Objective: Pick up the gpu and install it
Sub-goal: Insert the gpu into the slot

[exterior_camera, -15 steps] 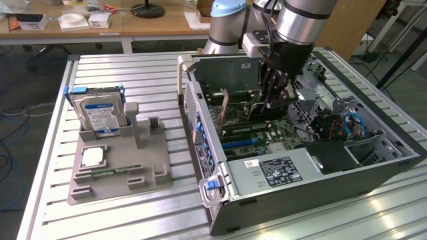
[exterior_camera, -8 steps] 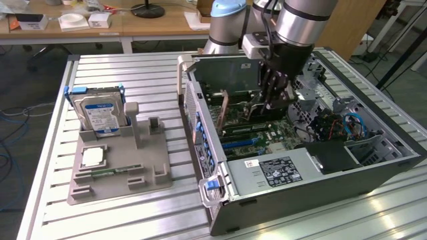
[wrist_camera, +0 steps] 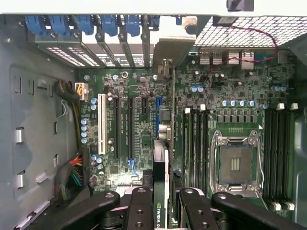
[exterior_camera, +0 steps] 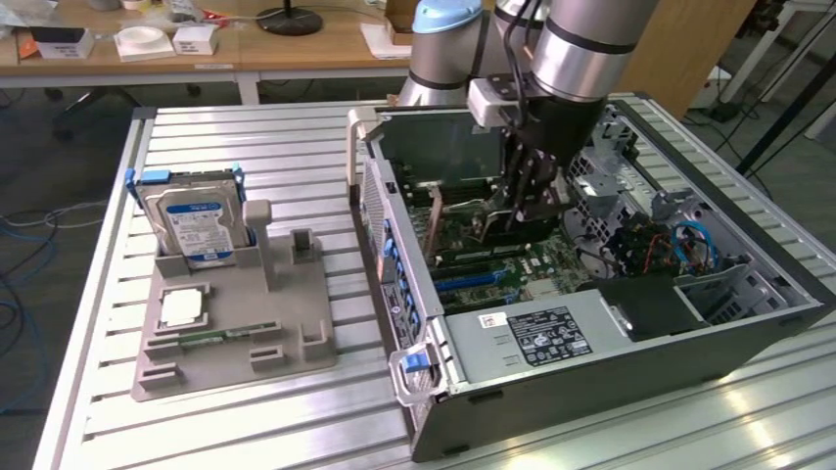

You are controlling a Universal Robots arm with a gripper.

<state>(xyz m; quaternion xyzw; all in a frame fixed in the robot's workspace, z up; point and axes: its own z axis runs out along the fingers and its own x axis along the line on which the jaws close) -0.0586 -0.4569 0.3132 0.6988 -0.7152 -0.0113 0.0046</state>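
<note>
Nearby, black expansion slots [wrist_camera: 115, 127], a CPU socket [wrist_camera: 238, 163] and cable bundles [wrist_camera: 72, 177] crowd the motherboard [wrist_camera: 144, 86] inside the open case [exterior_camera: 614, 387]. The arm [exterior_camera: 588, 49] reaches steeply down, gripper [wrist_camera: 165, 203] clamped on the gpu [wrist_camera: 166, 143], which is edge-on over the board.

I read the pincer [wrist_camera: 164, 196] as black, the gpu [wrist_camera: 160, 163] dark with a green logo, the motherboard [wrist_camera: 144, 88] green, the slot latches [wrist_camera: 57, 24] blue, the bench [exterior_camera: 261, 137] silver and ribbed.

I see the gpu [wrist_camera: 165, 167], a thin dark card with a green edge, clamped edge-on in the pincer [wrist_camera: 163, 206], upright just over the motherboard [wrist_camera: 230, 105].
</note>
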